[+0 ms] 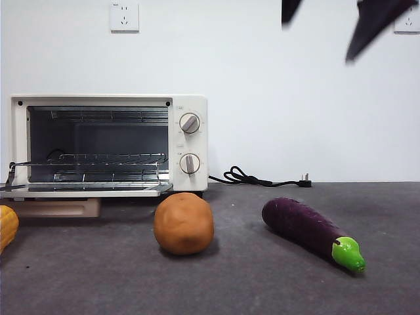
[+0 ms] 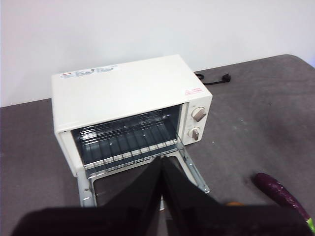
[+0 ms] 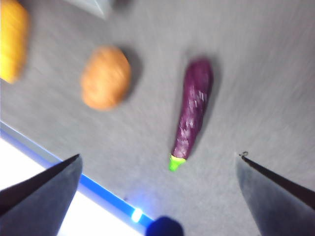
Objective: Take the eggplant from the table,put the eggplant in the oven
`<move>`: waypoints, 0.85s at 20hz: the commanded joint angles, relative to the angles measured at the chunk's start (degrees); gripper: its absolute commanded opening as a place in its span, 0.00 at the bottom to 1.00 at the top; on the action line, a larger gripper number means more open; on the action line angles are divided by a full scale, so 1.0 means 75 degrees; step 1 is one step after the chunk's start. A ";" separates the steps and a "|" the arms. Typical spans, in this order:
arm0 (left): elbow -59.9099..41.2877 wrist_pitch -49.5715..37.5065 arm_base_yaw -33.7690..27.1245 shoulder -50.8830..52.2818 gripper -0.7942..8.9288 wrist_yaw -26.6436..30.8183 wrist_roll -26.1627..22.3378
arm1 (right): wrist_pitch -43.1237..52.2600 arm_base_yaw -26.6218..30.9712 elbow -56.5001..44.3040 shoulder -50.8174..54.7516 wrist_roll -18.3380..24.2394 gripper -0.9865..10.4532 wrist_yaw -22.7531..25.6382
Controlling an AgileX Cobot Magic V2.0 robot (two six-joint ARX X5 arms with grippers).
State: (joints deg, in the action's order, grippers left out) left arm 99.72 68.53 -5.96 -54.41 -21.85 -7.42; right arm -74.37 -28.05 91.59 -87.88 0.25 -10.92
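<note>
Right gripper [image 3: 157, 172]: jaws spread wide, holding nothing, hanging high above the counter [image 1: 275, 282].
Eggplant [image 3: 193, 110]: lies flat on the counter below the right gripper, in line with the gap between its jaws, untouched; green stem cap [image 1: 348, 253] at the end nearer the gripper's camera.
Left gripper [image 2: 162, 196]: jaws pressed together, empty, poised above and in front of the oven's open door.
Oven [image 1: 108, 147]: door down, wire rack [image 1: 88, 159] bare, well apart from the right gripper.
Orange-brown lump [image 1: 184, 223]: beside the eggplant, apart from it.
Yellow object [image 3: 12, 42]: beyond the lump, blurred.
</note>
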 commanded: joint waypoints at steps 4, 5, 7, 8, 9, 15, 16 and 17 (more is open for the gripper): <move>-0.0052 0.0017 0.0006 0.0038 0.08 -0.0309 0.0058 | 0.1682 -0.0017 -0.2177 -0.0020 -0.0408 0.58 0.0003; -0.0052 0.0029 0.0006 0.0038 0.08 -0.0312 0.0058 | 0.1967 -0.0017 -0.2506 -0.0020 -0.0460 0.58 -0.0003; -0.0052 0.0038 0.0006 0.0038 0.08 -0.0312 0.0058 | 0.2573 -0.0017 -0.3226 -0.0020 -0.0644 0.58 0.0000; -0.0052 0.0052 0.0006 0.0038 0.08 -0.0312 0.0058 | 0.2818 -0.0017 -0.3552 -0.0020 -0.0688 0.58 0.0003; -0.0052 0.0067 0.0006 0.0038 0.08 -0.0312 0.0058 | 0.3034 -0.0017 -0.3835 -0.0020 -0.0761 0.58 0.0000; -0.0052 0.0090 0.0006 0.0038 0.08 -0.0312 0.0055 | 0.3914 -0.0017 -0.5071 -0.0020 -0.0933 0.55 0.0003; -0.0052 0.0090 0.0006 0.0038 0.08 -0.0312 0.0055 | 0.4028 -0.0026 -0.5187 -0.0020 -0.1037 0.55 0.0003; -0.0052 0.0090 0.0006 0.0038 0.08 -0.0312 0.0052 | 0.4141 -0.0061 -0.5295 -0.0020 -0.1078 0.54 0.0009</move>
State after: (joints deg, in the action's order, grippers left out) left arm 99.72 69.34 -5.96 -54.26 -23.97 -7.42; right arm -43.48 -28.23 52.47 -87.90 -6.94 -10.83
